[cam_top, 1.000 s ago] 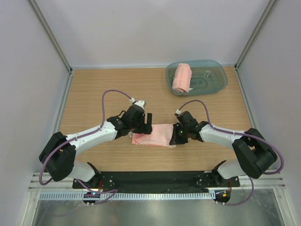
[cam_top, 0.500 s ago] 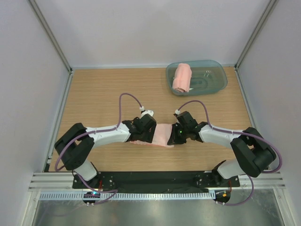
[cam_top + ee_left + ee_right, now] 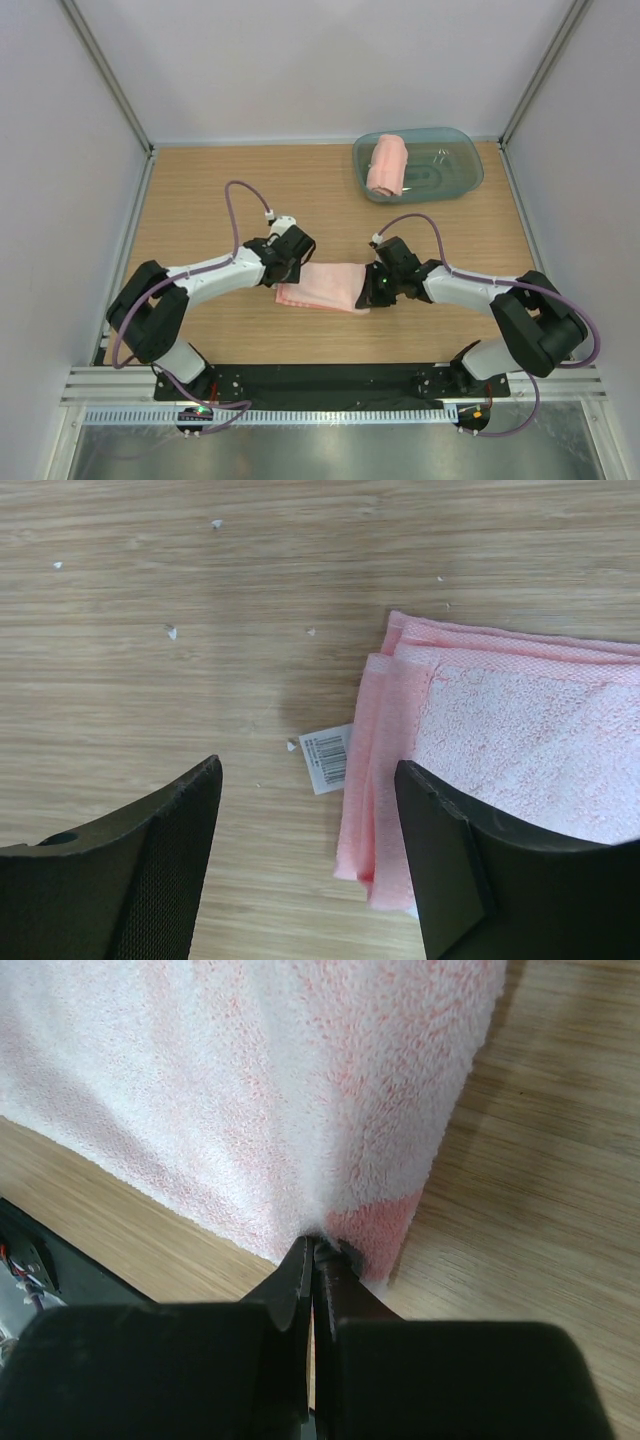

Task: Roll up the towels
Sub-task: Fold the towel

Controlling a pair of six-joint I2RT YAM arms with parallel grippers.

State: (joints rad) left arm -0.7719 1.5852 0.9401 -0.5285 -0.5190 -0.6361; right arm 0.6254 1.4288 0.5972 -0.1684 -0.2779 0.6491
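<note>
The wooden table carries a blue-green tub at its 1 o'clock corner. One pink folded towel lies flat near the centre, toward 6 o'clock. A second rolled towel sits in the tub's 9 o'clock half. The right gripper is clenched on the folded towel's 3 o'clock edge. The left gripper stands released over its 9 o'clock edge, jaws straddling a barcode label

The folded towel is lying flat at bench centre, salmon-pink, its label protruding at 9 o'clock. The rolled towel is resting inside the tub at 1 o'clock.
</note>
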